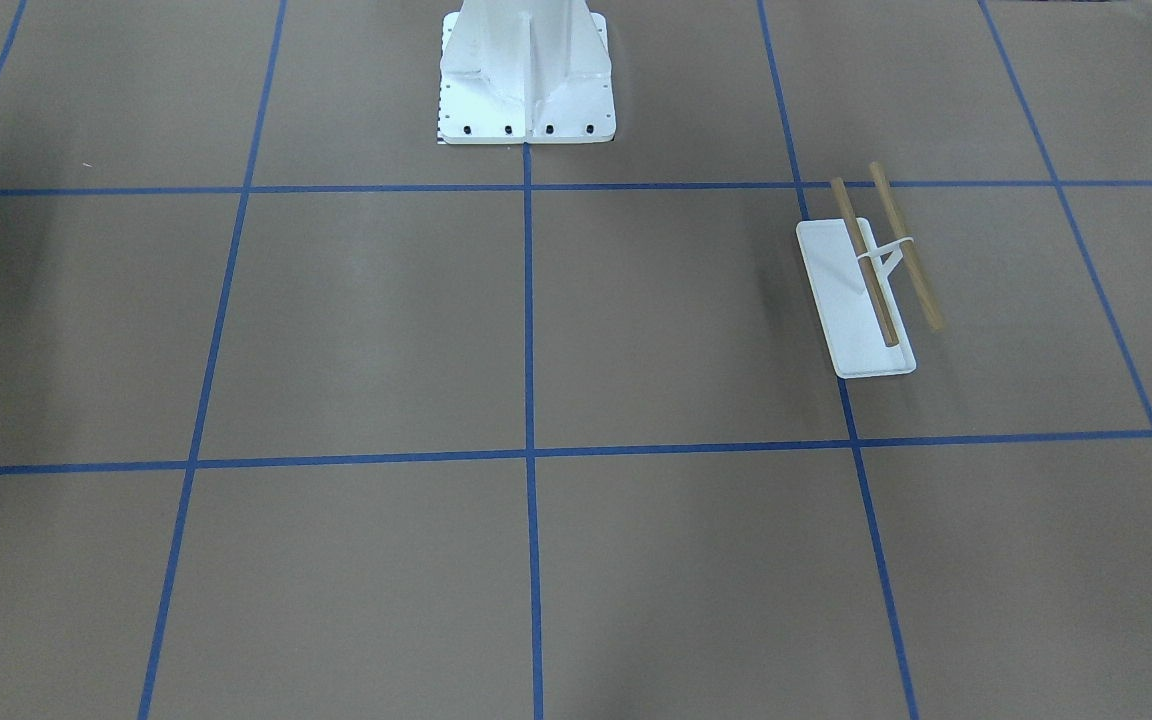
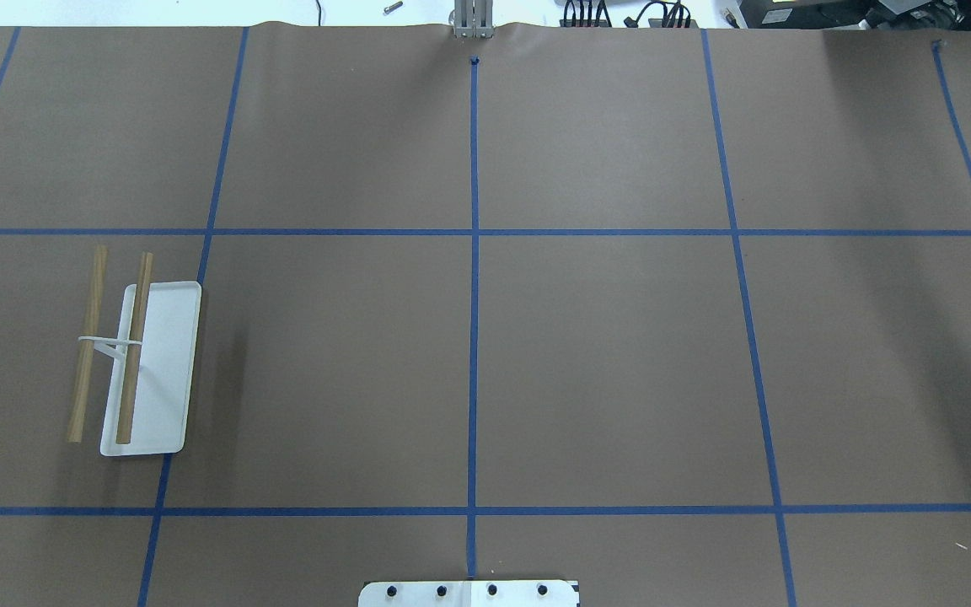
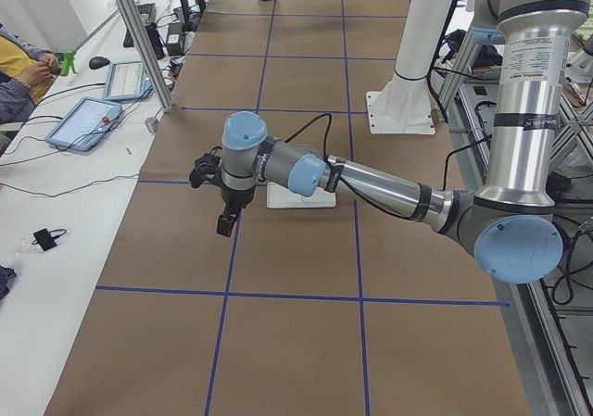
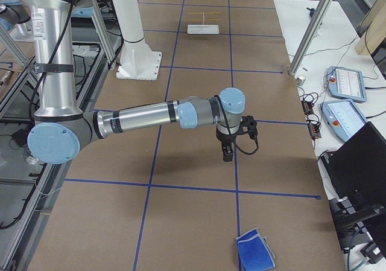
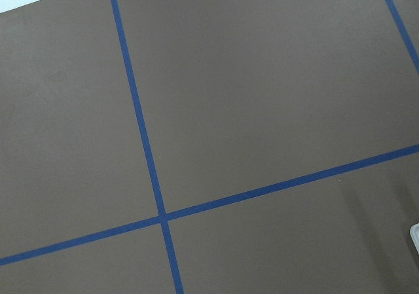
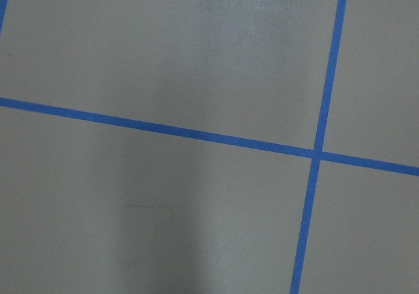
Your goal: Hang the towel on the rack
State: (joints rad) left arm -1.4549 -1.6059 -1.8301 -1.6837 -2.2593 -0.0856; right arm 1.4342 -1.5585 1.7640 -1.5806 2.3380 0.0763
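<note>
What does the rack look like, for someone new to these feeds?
On the brown table gridded with blue tape, look to the robot's left half. The rack stands there: a flat white tray base with two parallel wooden bars above it, smaller than the white bolted pedestal at the robot's edge.

Brown paper-covered table (image 2: 603,354), blue tape grid (image 2: 474,337); white side bench (image 3: 74,221), teach pendants (image 4: 345,81), aluminium post (image 3: 141,36).

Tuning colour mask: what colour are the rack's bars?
Light tan wood; dowel bars show best in overhead exterior view.
</note>
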